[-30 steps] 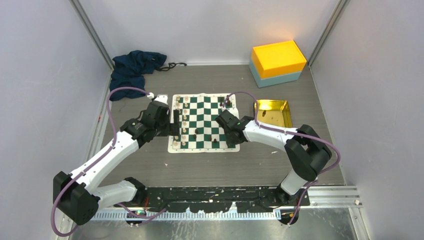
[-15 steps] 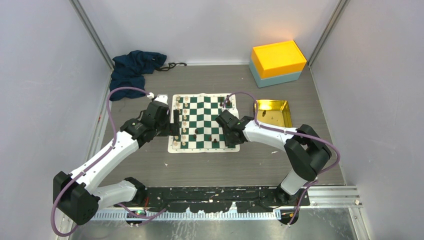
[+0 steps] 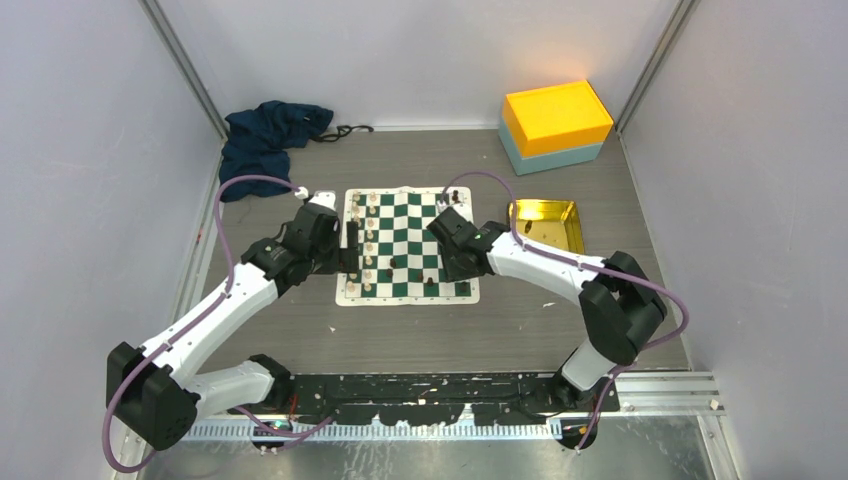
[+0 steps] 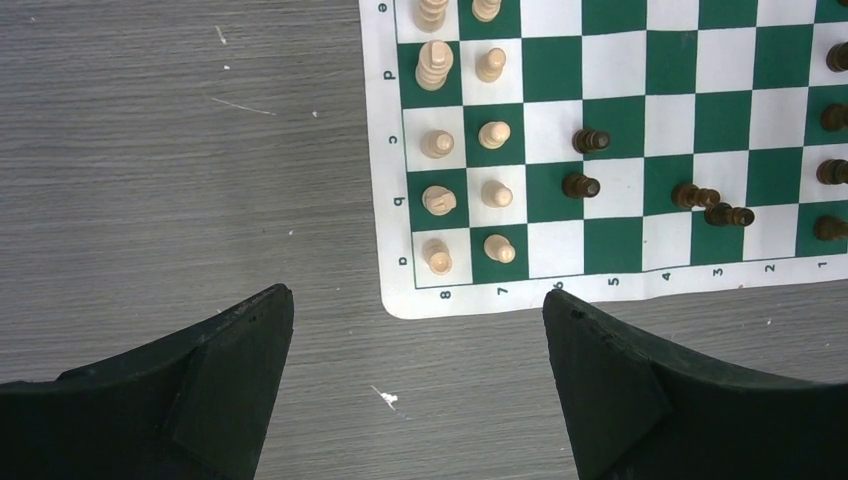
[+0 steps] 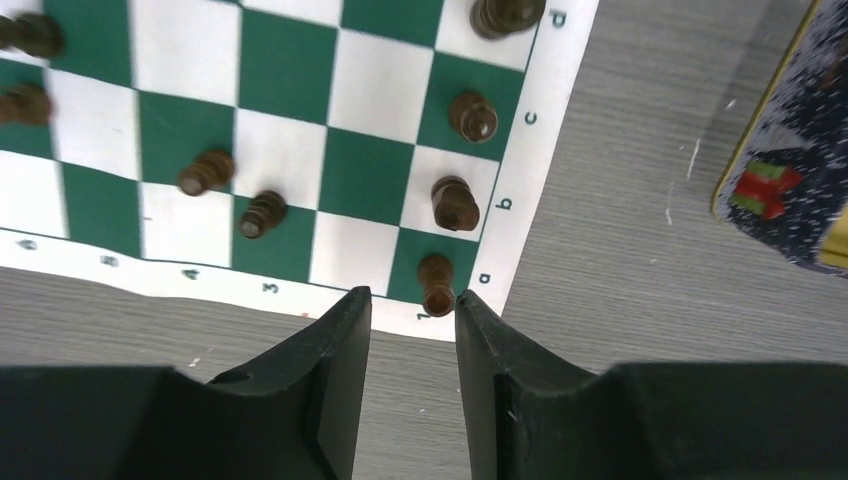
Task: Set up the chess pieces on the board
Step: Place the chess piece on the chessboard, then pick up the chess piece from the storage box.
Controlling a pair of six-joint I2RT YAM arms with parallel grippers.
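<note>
**Ana:** What does the overhead camera give that the wrist cameras don't?

**Ben:** The whole table. The board is in the middle, the gold tray just beside its right edge. The orange and teal box sits farther back, with a dark blue cloth at the back left. The pieces are too small to count there.

**Ana:** And the wrists?

**Ben:** The left wrist view shows ten cream pieces in two files along the board's left edge, plus eight dark ones. The right wrist view shows eight dark pieces.

**Ana:** The right claw?

**Ben:** It's parted narrowly and clamps nothing. The corner piece stands on the near right corner square, right at the fingertips. I cannot tell whether they touch.

**Ana:** The left claw?

**Ben:** It's spread wide and empty, with the board's near left corner between its tips.
</note>
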